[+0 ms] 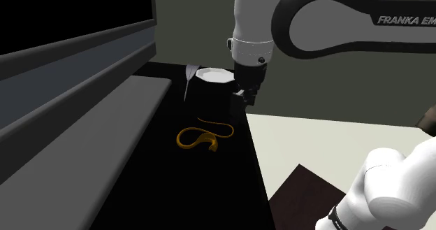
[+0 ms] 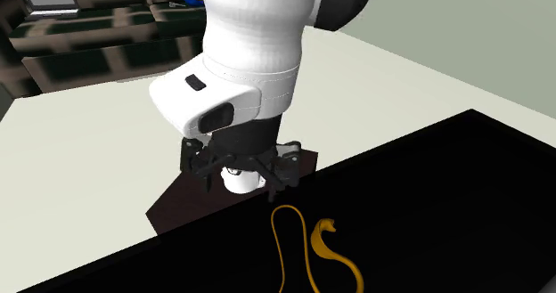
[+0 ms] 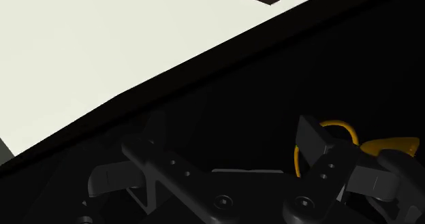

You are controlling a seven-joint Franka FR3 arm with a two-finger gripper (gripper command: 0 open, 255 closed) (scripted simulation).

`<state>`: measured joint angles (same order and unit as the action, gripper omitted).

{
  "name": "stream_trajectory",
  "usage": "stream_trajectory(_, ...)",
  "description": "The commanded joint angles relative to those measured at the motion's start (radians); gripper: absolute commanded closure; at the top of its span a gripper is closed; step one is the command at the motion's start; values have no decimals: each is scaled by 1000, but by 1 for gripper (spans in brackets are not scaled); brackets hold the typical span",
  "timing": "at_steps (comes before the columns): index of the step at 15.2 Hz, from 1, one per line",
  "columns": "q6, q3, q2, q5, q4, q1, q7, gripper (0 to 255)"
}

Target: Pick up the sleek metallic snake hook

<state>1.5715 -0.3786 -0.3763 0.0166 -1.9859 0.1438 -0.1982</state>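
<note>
Because the snake hook (image 1: 208, 142) lies flat on the black table (image 1: 209, 193), a thin golden-yellow curl rather than anything silvery, I read the arm's (image 1: 328, 15) pose as a set-up for a pinch from above: its last link points nearly straight down and the jaws stand wide apart with nothing between them. In the shoulder view the hook sits below and to the left of the jaws, near the table edge that borders the pale floor (image 1: 335, 134). It is apart from the dark round container with a pale top (image 1: 214, 82) that stands close beside the jaws. From the second exterior view the hook (image 2: 325, 251) curls below and right of the jaws, which hang near the table's edge, close to a brown mat (image 2: 178, 207) on the floor. In the wrist view part of the hook (image 3: 394, 146) peeks out past the outer side of one finger (image 3: 315, 142), not in the gap, so I judge the jaws are offset from it and not yet lined up. The wide opening makes sense to me: the hook is slim and low, so the fingers must straddle it and reach the surface. The next move, I judge, calls for a sideways shift over the shaft, then a descent; the risk is that so thin a thing slips out.
</note>
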Motion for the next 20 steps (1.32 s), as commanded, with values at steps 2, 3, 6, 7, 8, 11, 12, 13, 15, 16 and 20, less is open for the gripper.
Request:
stream_trajectory(2, -22, -61, 88, 16, 93, 15, -57, 0)
stream_trajectory(3, -30, -81, 120, 25, 127, 20, -78, 0)
stream_trajectory(6, -59, -144, 227, 62, 236, 41, -143, 0)
stream_trajectory(7, -71, -164, 265, 78, 276, 50, -165, 0)
stream_trajectory(8, -84, -183, 303, 95, 315, 60, -188, 0)
stream_trajectory(11, -42, -180, 294, 91, 265, 61, -189, 0)
stream_trajectory(12, -28, -179, 292, 90, 249, 61, -190, 0)
stream_trajectory(13, -14, -179, 290, 88, 234, 61, -191, 0)
stream_trajectory(15, 13, -178, 286, 87, 203, 61, -193, 0)
stream_trajectory(16, 21, -178, 285, 86, 195, 61, -193, 0)
stream_trajectory(20, 23, -179, 286, 87, 194, 61, -194, 255)
